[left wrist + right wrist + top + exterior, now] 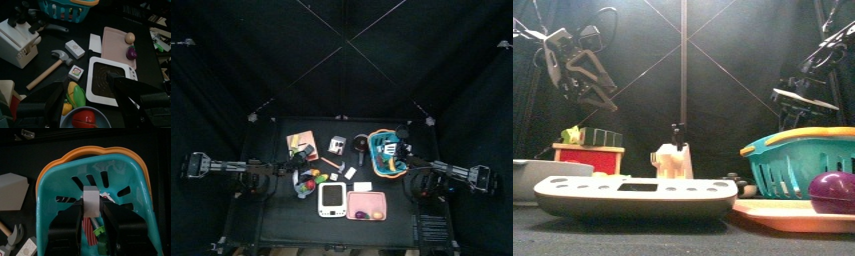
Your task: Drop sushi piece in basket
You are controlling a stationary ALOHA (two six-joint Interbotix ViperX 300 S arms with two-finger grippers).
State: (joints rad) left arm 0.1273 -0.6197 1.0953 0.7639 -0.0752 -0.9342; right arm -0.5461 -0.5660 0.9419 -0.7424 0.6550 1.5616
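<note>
The teal-blue basket [381, 150] [799, 160] [93, 183] with an orange rim stands at the table's back right. My right gripper [396, 155] [800, 100] [92, 213] hangs just above its hollow. Between its jaws sits the sushi piece [91, 208], a narrow white block, which sticks out past the fingertips. My left gripper [90, 100] rests open over the left half of the table, with nothing between its jaws; that arm [238, 168] [580, 70] hangs at the left.
A white flat device [333, 198] [633, 195] [110, 82] lies at the front. Beside it a pink tray [368, 206] [117, 47] carries a purple toy eggplant. Also here: a bowl of toy food [80, 117], a hammer [53, 65], a white knife block [673, 160] and an orange-tan box [301, 141].
</note>
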